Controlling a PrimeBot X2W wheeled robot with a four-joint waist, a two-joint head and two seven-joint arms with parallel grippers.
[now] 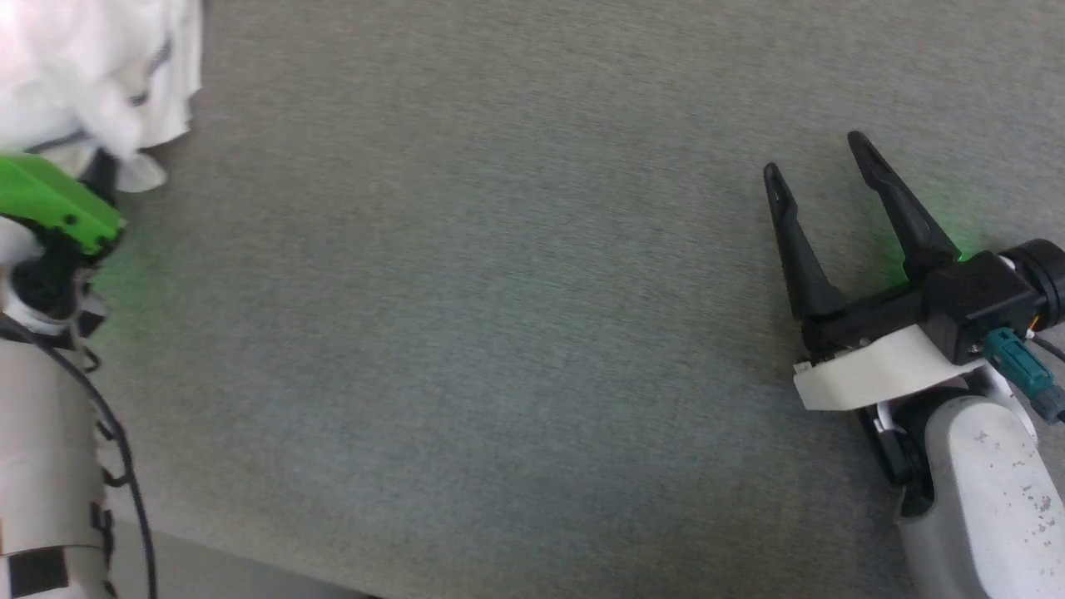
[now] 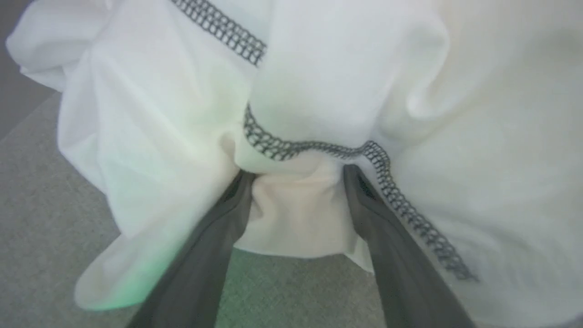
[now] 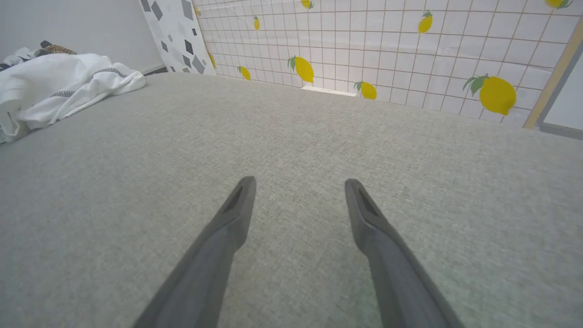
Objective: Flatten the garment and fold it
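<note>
So, the crumpled white thin-fabric shirt with grey zigzag seams (image 2: 328,77) bunches between the spread jaws of the left gripper (image 2: 298,173); the right gripper (image 1: 815,155), also spread, sits well apart.

white garment (image 2: 136,136) with dark grey zigzag seams (image 2: 314,148), grey woven surface (image 1: 499,333)

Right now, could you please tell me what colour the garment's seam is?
Dark grey zigzag seam on the white garment; clearest in the left wrist view.

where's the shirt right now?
The shirt lies bunched at the head view's top-left corner, on the left of the grey surface; the open left tool straddles a fold by its zigzag seam.
</note>
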